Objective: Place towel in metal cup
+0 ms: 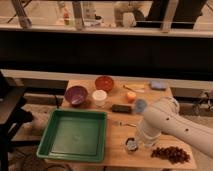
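Observation:
The metal cup (131, 145) is small, dark and round and stands near the table's front edge, right of the green tray. Something pale shows at its top; I cannot tell what it is. My white arm (167, 122) reaches in from the right and bends down to the cup. My gripper (138, 140) is at the arm's lower end, right beside and above the cup, mostly hidden by the wrist. A folded grey-blue cloth (157, 85), possibly the towel, lies at the table's back right corner.
A green tray (75, 134) fills the front left. Behind it stand a purple bowl (76, 95), a red bowl (104, 82) and a white cup (99, 97). An orange object (130, 96), a black block (121, 108), a fork (122, 123) and a brown pile (171, 154) lie nearby.

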Controlling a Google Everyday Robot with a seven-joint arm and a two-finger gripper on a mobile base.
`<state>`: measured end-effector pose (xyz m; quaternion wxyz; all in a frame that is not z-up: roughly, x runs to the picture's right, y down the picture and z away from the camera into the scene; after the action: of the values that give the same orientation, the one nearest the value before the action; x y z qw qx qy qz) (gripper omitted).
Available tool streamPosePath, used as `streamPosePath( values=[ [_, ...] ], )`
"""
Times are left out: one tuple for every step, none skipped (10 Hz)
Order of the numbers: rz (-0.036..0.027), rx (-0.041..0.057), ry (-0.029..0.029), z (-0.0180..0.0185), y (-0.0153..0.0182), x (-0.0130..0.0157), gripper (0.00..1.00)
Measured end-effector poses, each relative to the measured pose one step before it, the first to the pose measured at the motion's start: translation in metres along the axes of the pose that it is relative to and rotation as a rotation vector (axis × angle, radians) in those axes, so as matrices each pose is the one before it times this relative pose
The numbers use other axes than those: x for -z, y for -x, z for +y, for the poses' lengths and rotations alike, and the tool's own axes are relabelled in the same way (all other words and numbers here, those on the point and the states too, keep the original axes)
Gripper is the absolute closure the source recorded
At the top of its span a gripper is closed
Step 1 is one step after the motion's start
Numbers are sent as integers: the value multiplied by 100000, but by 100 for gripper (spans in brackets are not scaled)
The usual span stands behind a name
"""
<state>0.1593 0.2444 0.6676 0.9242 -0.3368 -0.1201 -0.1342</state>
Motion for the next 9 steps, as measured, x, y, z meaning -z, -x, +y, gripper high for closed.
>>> streamPosePath(
  values=[
    [-881, 1235, -7, -42, 377, 8, 100],
    [-533, 1604, -168, -37, 412, 95, 100],
    [-127, 1107, -444, -69, 265, 141, 100],
    [-102, 1376, -1186, -269, 285, 224, 100],
    [-73, 1283, -1118, -318, 250, 195, 100],
    [-184, 1238, -778, -270, 239, 125, 100],
    [-79, 665, -371, -153, 86, 24, 100],
    [-300, 656, -223, -144, 122, -45, 100],
    [-381, 802, -80, -168, 153, -65, 100]
  ],
)
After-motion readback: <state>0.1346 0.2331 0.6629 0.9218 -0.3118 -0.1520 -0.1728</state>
